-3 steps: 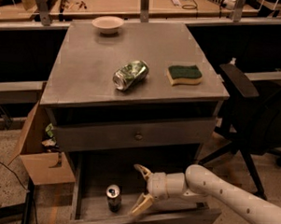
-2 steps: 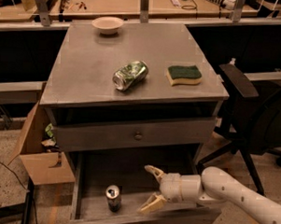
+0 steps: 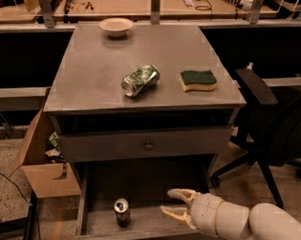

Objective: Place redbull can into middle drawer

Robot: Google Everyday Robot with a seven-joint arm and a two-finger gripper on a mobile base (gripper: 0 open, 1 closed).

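Observation:
The redbull can [image 3: 121, 212] stands upright on the floor of the open middle drawer [image 3: 147, 192], near its front left corner, silver top up. My gripper [image 3: 173, 202] is over the drawer's front right part, to the right of the can and apart from it. Its two pale fingers [image 3: 180, 194] are spread open and empty, pointing left toward the can. The white arm [image 3: 256, 229] comes in from the lower right.
On the cabinet top [image 3: 92, 74] lie a dented green can [image 3: 139, 80], a green-and-yellow sponge [image 3: 198, 80] and a pale bowl [image 3: 116, 26]. The shut upper drawer has a round knob [image 3: 148, 146]. A cardboard box [image 3: 41, 162] stands left, an office chair [image 3: 275, 127] right.
My gripper has drawn back to the right, away from the can, with its fingers still open. The can stays upright in the same spot.

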